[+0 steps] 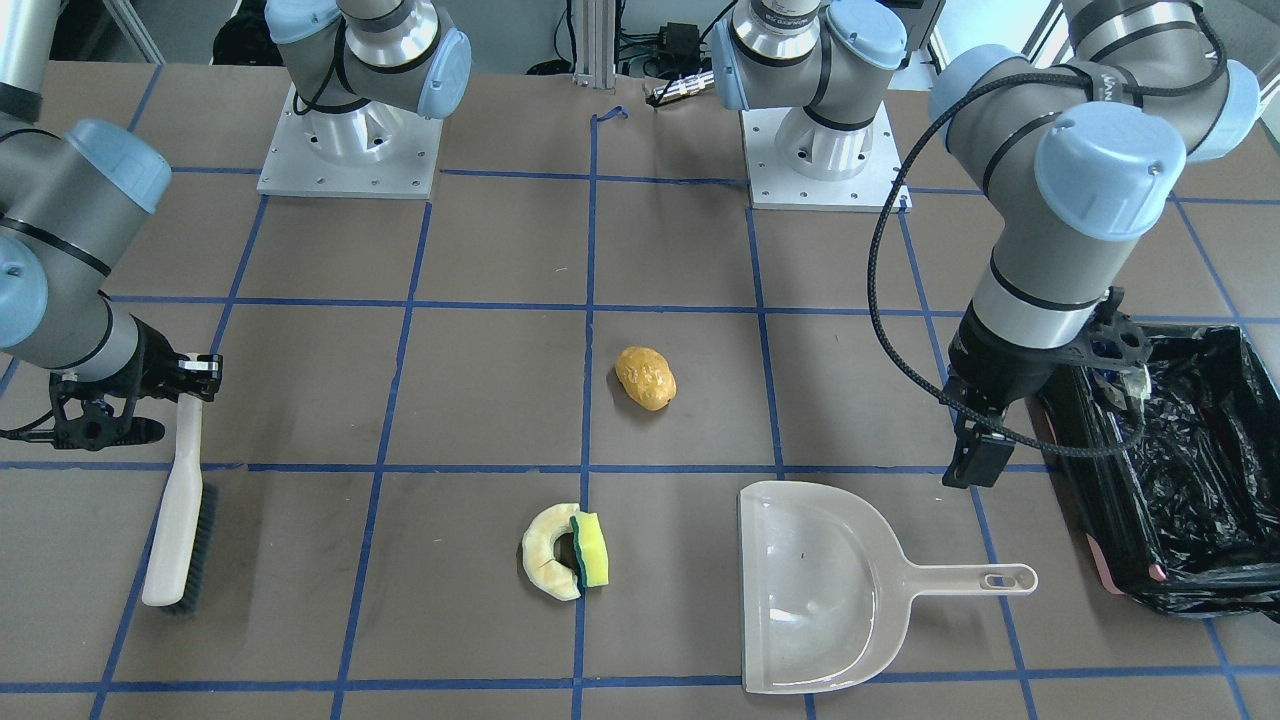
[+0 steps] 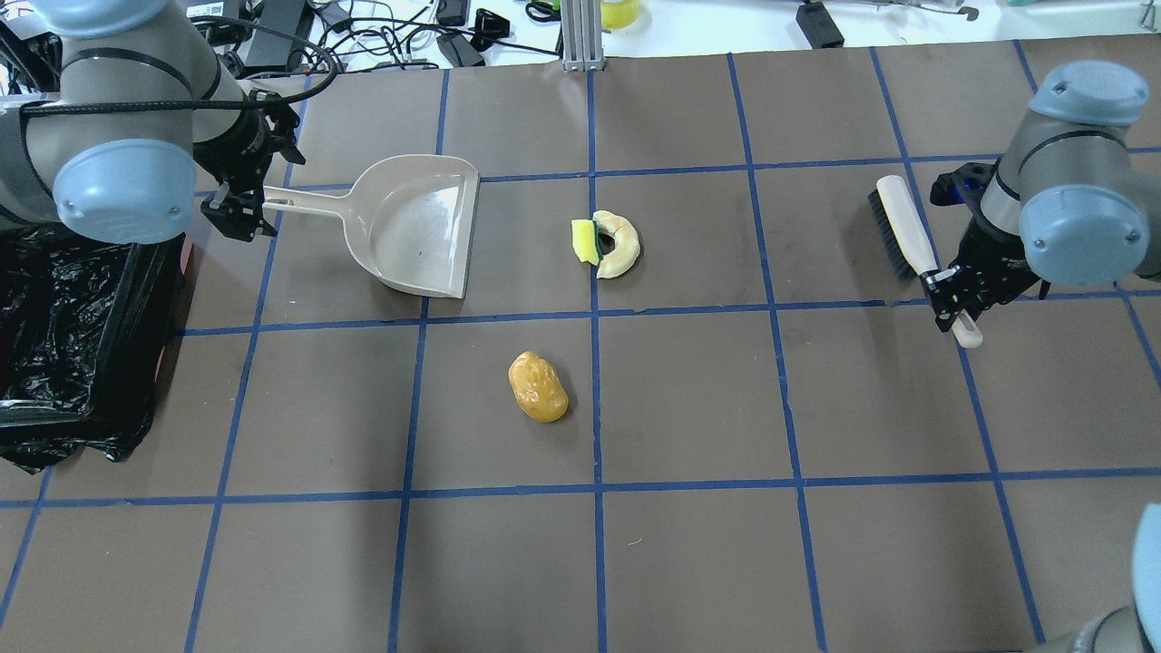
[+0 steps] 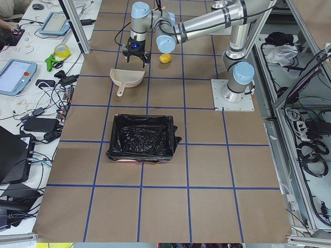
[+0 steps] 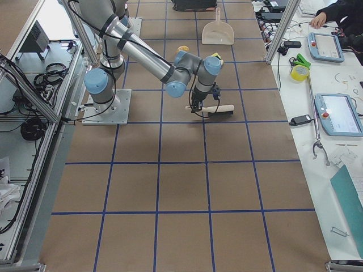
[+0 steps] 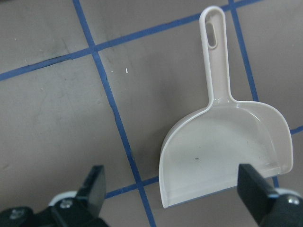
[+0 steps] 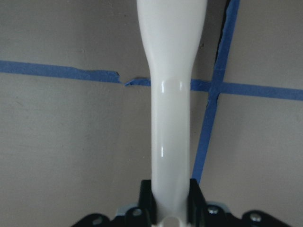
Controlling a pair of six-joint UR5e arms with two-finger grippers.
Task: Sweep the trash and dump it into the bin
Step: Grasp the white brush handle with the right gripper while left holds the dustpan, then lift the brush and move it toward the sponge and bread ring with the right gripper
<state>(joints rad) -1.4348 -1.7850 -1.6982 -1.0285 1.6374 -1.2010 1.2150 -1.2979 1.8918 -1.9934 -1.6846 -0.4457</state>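
At the right edge of the front-facing view, the bin [image 1: 1195, 475] sits on the tabletop [image 1: 480, 400]. Beside it lies the dustpan [image 1: 815, 590]. The left gripper [image 2: 236, 216] hovers near its handle, and the wrist view shows it spread wide. Far left, the right gripper [image 1: 190, 382] clamps the brush [image 1: 180, 520]. In the centre is the potato-like lump [image 1: 645, 377]; lower down, the ring slice [image 1: 545, 552] touches the sponge [image 1: 595, 550].

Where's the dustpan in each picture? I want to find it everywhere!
Front-facing: dustpan low, right of centre, handle toward the bin.
Overhead: dustpan upper left.
Exterior left: dustpan near the top, left of centre.
Exterior right: dustpan small, at the top edge.
Left wrist: dustpan fills the right half.
Right wrist: not in it; only the brush.
Landmark: the orange lump, seen in all four exterior views.
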